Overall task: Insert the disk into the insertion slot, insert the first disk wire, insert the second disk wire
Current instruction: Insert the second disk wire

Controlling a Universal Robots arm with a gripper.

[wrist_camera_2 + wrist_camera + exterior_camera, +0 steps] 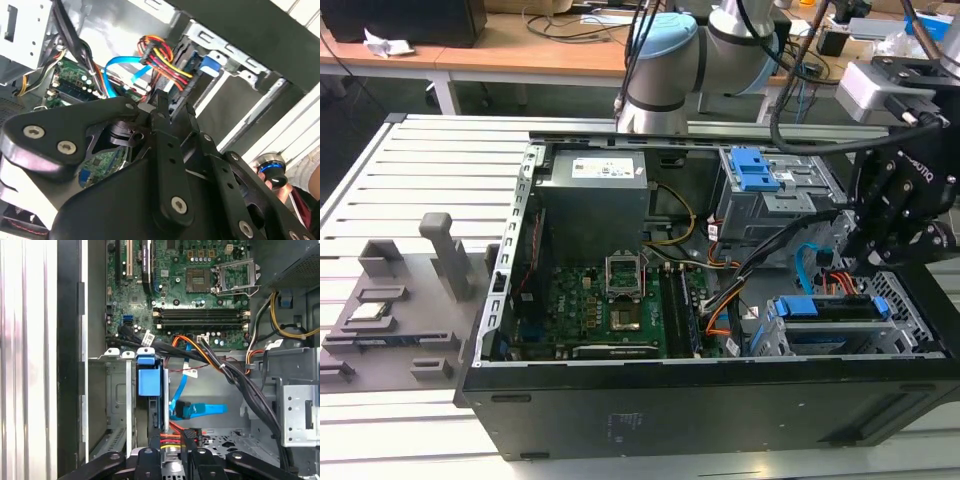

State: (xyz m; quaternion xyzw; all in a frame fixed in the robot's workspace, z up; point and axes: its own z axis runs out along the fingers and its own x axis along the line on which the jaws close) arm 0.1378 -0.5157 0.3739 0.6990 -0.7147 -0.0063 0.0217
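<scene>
1. The open computer case [670, 400] lies on its side on the table [430, 170]. The work sits in the case's cramped corner on the exterior view's right.
2. In that corner, the insertion slot [768, 338] already holds the disk [149, 382], whose blue carrier sits between the cage walls. The step in hand therefore looks like wire 2.
3. The claw [170, 442] is narrow. It holds nothing, its fingers slightly apart near the disk's end, where the first disk wire [159, 59] is already plugged in.
4. To seat the second wire well, the connector should probably stay square to the disk's socket and go in straight with light pressure. The wire may tug sideways, and a tilted plug could jam.
5. The second disk wire [202, 410] curls loosely just beside the claw, over the cage floor. The risk is trapping it under the plug or snagging it on a finger.
</scene>
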